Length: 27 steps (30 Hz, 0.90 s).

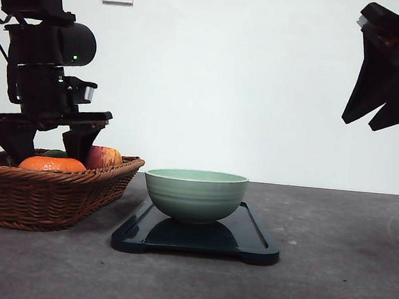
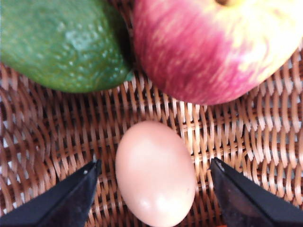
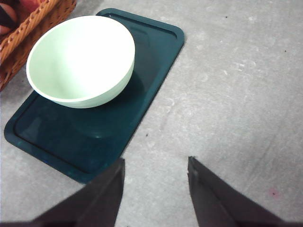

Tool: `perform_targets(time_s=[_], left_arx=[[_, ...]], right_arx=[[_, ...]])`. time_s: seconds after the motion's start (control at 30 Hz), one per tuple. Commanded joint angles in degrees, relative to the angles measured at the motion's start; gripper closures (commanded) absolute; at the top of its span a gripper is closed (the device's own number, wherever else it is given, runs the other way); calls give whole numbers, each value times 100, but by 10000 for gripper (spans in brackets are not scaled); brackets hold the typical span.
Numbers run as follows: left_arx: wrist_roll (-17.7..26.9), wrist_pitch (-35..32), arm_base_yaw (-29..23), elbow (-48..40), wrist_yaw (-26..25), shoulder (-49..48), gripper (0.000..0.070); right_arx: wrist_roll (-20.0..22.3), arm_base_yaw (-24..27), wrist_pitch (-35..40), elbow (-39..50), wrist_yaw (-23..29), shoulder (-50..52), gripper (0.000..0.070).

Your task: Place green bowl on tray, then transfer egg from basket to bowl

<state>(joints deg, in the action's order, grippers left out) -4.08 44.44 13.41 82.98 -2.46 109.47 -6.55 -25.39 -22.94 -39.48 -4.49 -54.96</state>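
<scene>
Down inside the basket [image 1: 48, 196], the left gripper [image 2: 154, 182] stands wide open with the egg [image 2: 155, 172] between its fingers, untouched; the left wrist view alone shows this egg, an apple [image 2: 218, 47] and a green fruit [image 2: 61, 42] close beyond it. From the front, an orange [image 1: 51, 164] and the basket's rim hide the egg, while the green bowl [image 1: 195, 194] sits on the tray [image 1: 247, 241]. High over the table's right edge, the right gripper [image 1: 362, 124] hangs open and empty.

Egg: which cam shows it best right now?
Left wrist view: the egg lies close up on the basket weave between the open left gripper fingers. In the front view the basket wall hides it.
</scene>
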Motion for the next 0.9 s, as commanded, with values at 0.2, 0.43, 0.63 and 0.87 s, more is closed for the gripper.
perform_targets(time_s=[0.2,0.43,0.63,0.87], left_arx=[[-1,-37,22,129,19,127,353],[-7,-35,22,129,17,127,522],[-7,2,22,129,13,125,539],[-7,41,22,129,13,124,594]], right_arx=[[-101,-24,61,-11,23,-33,438],[-101,-24,59,-11,28,-33,437],[-101,-24,59,-11,28,-33,438],[-101,-24,57,-11,28,-33,438]])
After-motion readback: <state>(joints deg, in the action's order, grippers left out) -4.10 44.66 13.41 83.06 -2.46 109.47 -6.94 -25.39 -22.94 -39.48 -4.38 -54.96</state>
